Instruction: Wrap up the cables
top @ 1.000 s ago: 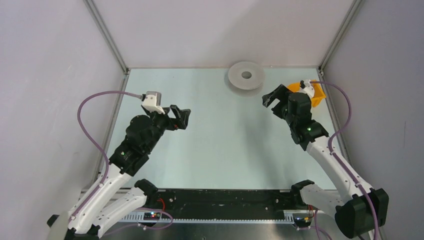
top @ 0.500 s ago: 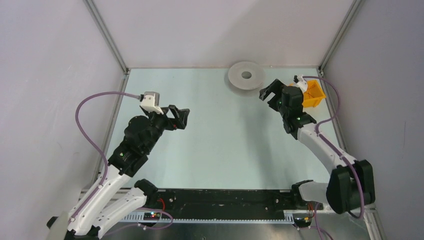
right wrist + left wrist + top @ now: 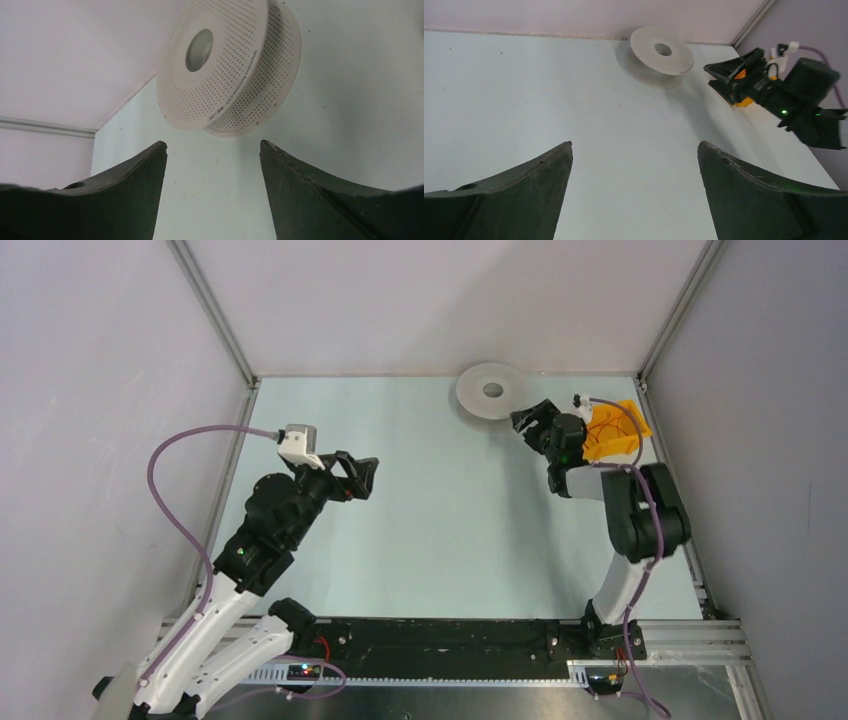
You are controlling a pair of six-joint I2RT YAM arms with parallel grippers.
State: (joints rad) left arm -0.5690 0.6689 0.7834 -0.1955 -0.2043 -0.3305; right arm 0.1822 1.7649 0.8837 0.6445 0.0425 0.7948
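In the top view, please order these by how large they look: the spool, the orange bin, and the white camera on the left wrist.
1. Spool.
2. Orange bin, partly hidden behind the right arm, so its rank is less sure.
3. White camera, which sits nearer the lens yet looks smallest.

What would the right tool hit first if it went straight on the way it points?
The right tool would most likely meet the pale grey spool: its wrist view shows it dead ahead, only table between. Distance is hard to judge.
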